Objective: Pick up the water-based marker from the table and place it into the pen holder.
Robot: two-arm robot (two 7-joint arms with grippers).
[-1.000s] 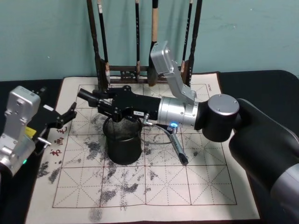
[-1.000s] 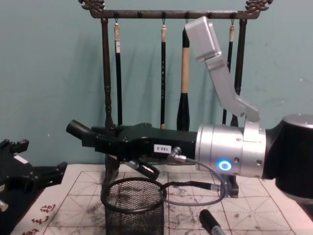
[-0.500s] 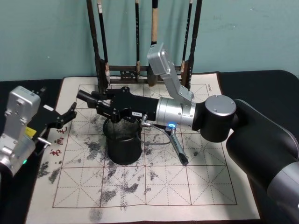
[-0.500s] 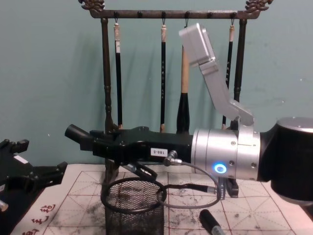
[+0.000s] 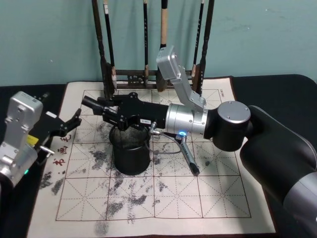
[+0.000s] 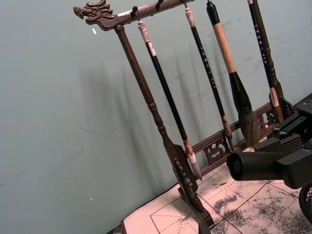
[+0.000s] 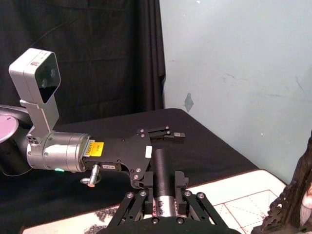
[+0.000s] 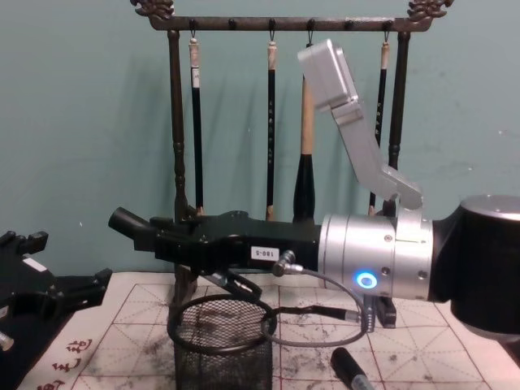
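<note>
Head view: the right gripper (image 5: pixel 115 113) is clamped on the water-based marker (image 5: pixel 91 103), which slants upward and juts out past the fingertips toward the robot's left. The pen holder (image 5: pixel 131 156) stands directly below the gripper on the ink-stained mat (image 5: pixel 198 198). A second marker (image 5: pixel 189 159) lies on the mat beneath the right wrist. The left gripper (image 5: pixel 71 123), fingers slightly parted and empty, sits just beyond the marker's free end.

Left wrist view: the marker's blunt end (image 6: pixel 251 165) points forward, with the brush rack (image 6: pixel 161 131) behind it.

Right wrist view: the marker runs out between the fingers (image 7: pixel 141 181) toward the left gripper.

Chest view: the marker is held clear above the holder's rim.
</note>
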